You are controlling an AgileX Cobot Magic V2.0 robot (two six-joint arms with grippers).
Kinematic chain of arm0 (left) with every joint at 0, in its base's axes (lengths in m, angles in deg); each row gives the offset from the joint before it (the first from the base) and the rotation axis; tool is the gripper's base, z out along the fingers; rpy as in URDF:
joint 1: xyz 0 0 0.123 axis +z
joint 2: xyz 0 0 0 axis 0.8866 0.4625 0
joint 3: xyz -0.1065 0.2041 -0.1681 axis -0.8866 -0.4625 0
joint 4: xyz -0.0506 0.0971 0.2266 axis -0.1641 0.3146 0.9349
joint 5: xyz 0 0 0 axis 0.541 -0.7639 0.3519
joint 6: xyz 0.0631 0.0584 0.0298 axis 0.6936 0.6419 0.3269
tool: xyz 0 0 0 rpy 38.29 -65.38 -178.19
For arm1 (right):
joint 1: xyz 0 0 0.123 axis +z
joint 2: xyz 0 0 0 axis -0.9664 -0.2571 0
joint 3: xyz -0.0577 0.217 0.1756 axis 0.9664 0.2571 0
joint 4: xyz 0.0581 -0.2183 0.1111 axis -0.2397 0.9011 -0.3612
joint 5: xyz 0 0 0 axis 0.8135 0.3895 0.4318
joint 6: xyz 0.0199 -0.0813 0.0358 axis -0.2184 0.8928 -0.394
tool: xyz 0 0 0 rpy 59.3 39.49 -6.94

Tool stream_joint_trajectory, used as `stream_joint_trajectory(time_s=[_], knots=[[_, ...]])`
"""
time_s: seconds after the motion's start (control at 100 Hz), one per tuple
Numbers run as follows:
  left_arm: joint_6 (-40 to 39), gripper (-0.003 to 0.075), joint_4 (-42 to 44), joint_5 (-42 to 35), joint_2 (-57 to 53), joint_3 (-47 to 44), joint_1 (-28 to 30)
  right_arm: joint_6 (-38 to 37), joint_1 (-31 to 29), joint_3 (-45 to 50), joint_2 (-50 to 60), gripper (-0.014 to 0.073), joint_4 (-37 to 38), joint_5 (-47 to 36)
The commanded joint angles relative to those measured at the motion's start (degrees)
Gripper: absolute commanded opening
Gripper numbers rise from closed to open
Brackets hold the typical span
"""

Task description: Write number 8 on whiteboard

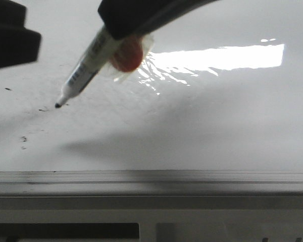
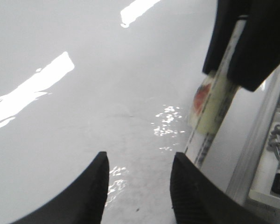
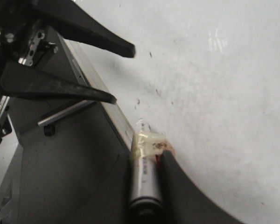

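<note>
on the far left of the front view the left gripper [image 1: 10,35] hangs dark and blurred above the left part of the whiteboard [image 1: 202,131], and its own wrist camera shows the two black fingers [image 2: 84,196] spread apart with only bare glossy board between them, so it is open and carrying nothing; i take it to be parked out of the way, so the writing arm has room. a little to the right, the marker [image 1: 88,65] slants down and leftward, its black tip [image 1: 58,105] at the board or just above it, i cannot tell which, not far from the near edge and close to a few small ink specks [image 1: 23,138]. the steep slant looks chosen so the tip meets the board while the bulky hand stays off it. a wad of clear tape with something orange-red under it [image 1: 127,54] wraps the barrel where it is held, probably to keep the pen from slipping. further right and higher, the right gripper [image 1: 136,15] is clamped on that marker; in its wrist view the barrel [image 3: 147,182] sits pinned between the two dark fingers. the number 8 is nowhere on the board yet: no loop, no stroke, only specks and faint grey smudges. a bright glare patch [image 1: 217,58] lies toward the far right, and the grey rail [image 1: 151,177] runs along the near edge. the writing seems about to start.
</note>
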Motion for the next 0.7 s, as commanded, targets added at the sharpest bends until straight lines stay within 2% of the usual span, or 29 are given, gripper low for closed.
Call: stream_joint_trajectory(time_s=[0.0,0.15,0.46,0.69], knots=[[-0.47,0.0292,-4.3,2.06,-5.26,1.83,0.1,-1.46,-2.11,-3.68,2.71,-0.0051,0.79,-1.7],[-0.47,0.0291,-4.3,4.18,-10.53,1.83,2.25,-2.84,-6.67,-7.4,3.21,-0.0051,0.79,1.43],[-0.47,0.0291,-7.32,3.43,-10.82,1.83,5.14,-4.95,-15.08,-12.83,-1.93,-0.0051,0.9,7.29],[-0.47,0.0291,-7.32,3.43,-10.82,1.83,5.14,-5.41,-13.1,-12.83,-5.52,-0.005,2.0,14.01]])
